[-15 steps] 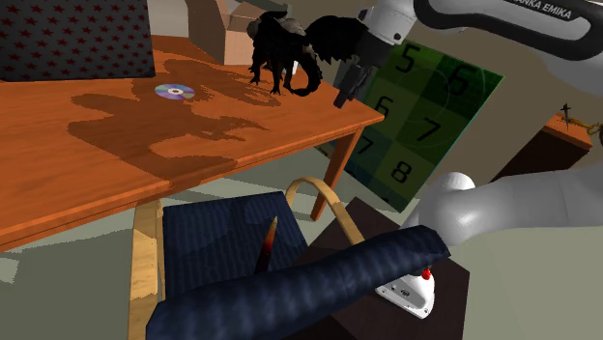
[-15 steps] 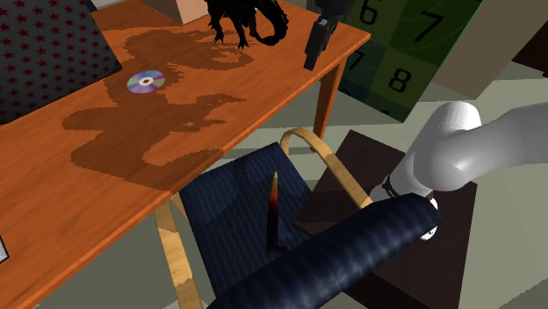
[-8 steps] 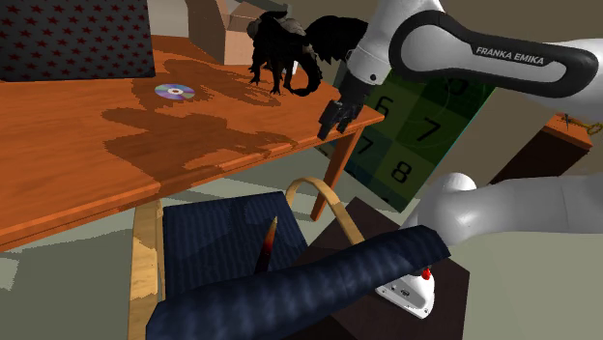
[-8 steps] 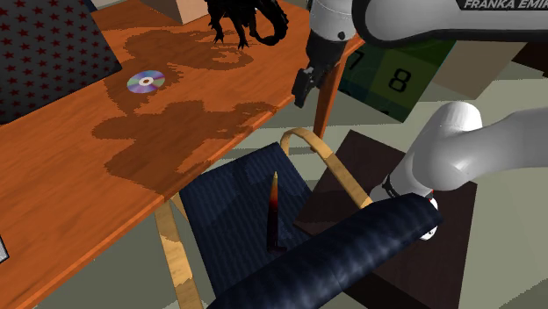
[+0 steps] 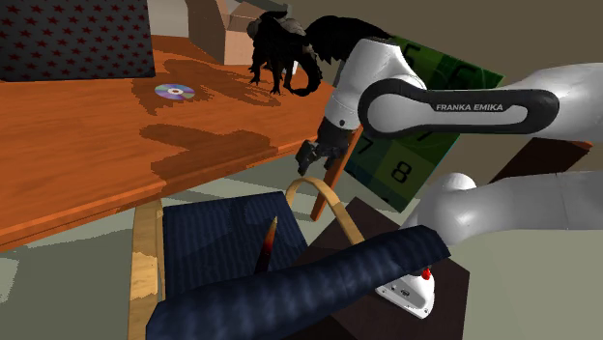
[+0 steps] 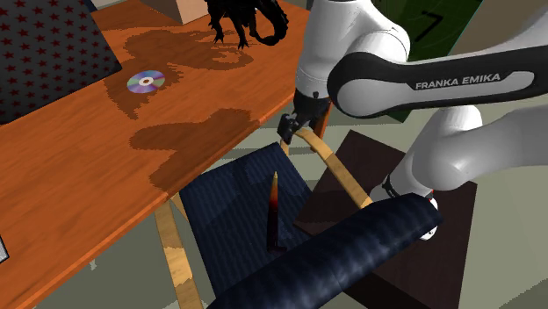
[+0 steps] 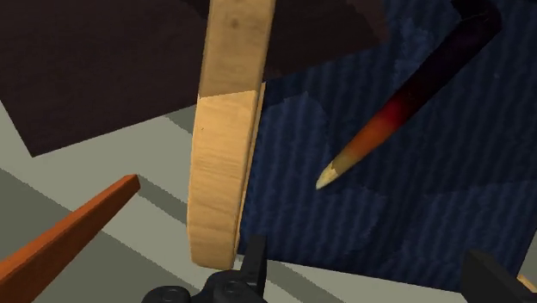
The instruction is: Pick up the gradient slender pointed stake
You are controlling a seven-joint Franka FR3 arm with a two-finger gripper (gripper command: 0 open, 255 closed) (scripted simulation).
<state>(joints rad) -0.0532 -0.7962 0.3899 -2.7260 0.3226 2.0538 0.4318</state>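
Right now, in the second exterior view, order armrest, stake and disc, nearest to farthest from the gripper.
1. Wooden armrest, just beside the gripper.
2. Stake, lying on the chair seat below.
3. Disc, away on the table.

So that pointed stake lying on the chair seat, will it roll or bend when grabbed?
The stake looks straight and stiff, so bending seems unlikely. Slender and tapered, it might roll if nudged, though the ribbed blue seat probably damps that.
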